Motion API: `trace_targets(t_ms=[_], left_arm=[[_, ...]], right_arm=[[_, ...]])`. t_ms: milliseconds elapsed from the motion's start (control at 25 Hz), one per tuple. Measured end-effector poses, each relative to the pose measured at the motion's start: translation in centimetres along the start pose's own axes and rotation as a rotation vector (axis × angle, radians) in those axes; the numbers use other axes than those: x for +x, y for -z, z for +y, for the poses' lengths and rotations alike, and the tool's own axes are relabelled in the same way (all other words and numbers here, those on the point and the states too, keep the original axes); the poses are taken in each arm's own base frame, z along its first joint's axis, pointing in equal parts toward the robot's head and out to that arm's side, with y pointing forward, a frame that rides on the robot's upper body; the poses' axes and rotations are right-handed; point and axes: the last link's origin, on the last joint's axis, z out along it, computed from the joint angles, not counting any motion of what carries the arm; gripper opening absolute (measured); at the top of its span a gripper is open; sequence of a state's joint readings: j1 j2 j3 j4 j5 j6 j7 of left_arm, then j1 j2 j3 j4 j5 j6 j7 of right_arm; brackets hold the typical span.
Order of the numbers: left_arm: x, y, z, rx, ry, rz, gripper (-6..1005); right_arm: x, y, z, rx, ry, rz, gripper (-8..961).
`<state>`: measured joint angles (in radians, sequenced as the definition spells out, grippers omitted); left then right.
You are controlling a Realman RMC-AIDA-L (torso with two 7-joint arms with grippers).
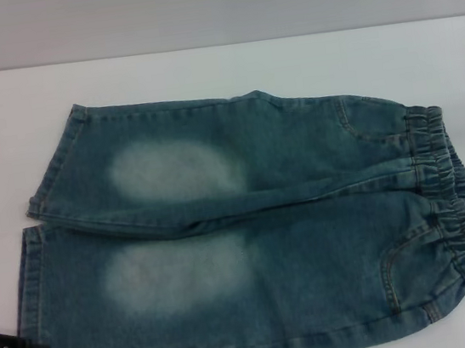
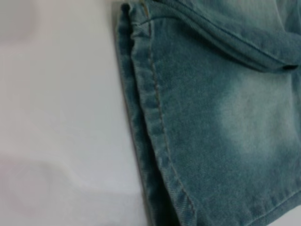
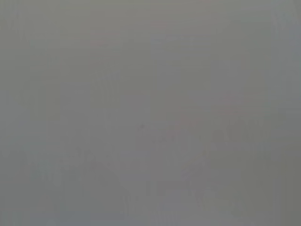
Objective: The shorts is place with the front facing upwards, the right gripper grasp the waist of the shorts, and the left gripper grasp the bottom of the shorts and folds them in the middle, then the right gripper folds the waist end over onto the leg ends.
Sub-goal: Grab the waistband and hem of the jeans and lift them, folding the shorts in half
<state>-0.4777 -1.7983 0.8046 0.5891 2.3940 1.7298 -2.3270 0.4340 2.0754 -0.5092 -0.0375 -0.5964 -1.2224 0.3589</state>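
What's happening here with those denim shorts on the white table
A pair of faded blue denim shorts lies spread flat and unfolded on the white table, its ruffled elastic waist toward the robot's right and its flat stitched leg hems toward its left. The black left gripper is at the near corner of the hems, right beside the fabric; whether it has gripped is unclear. The right gripper is not in view, and its wrist view shows only blank grey. No fold has been made yet.
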Motion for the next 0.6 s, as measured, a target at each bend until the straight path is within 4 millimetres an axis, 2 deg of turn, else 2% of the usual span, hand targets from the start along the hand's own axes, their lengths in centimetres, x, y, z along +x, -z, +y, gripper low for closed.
trace_targets(t_ms=[600], left_arm=[[0.09, -0.41, 0.38, -0.008, -0.022, -0.016, 568]], right_arm=[[0.00, -0.03, 0.05, -0.001, -0.008, 0.000, 564]])
